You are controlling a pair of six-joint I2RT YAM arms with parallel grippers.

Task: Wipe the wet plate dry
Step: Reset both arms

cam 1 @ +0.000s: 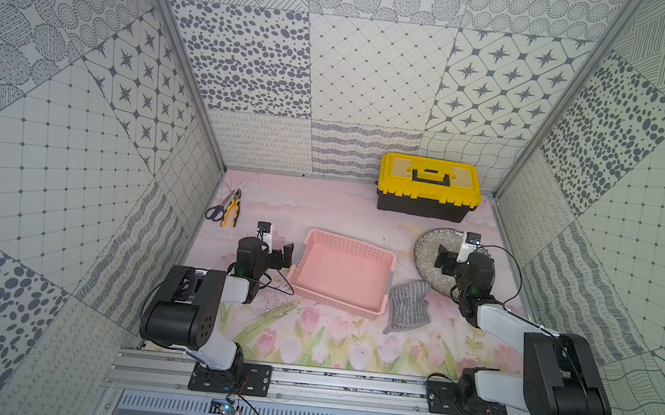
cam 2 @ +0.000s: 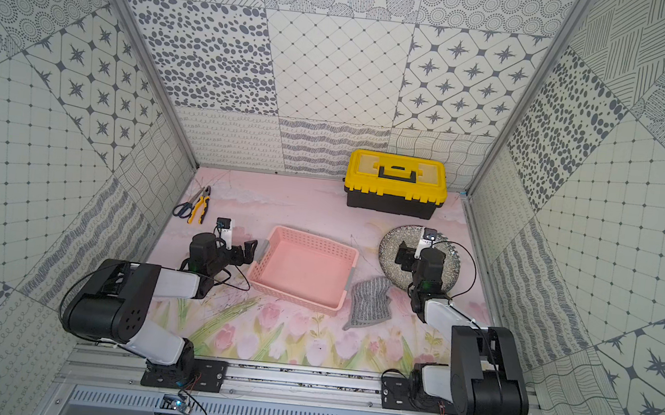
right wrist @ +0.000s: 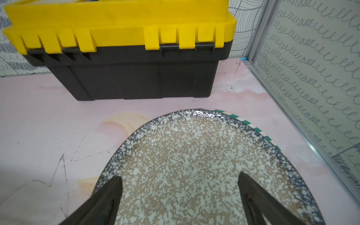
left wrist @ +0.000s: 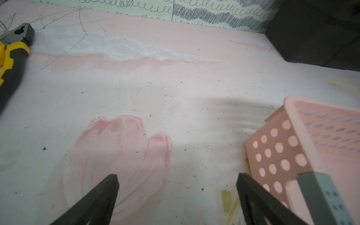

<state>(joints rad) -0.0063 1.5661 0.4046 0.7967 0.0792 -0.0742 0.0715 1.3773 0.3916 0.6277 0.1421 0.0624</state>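
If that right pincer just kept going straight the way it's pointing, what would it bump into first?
Most likely the speckled plate: the open right pincer hangs over it, tilted down toward it. If it cleared the far rim, the yellow-lidded toolbox would be next; depth is hard to judge.

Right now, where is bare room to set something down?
Free: the far strip between pliers and toolbox, behind the basket; also the near strip in front of the basket. Crowded: the right side, with cloth and plate.
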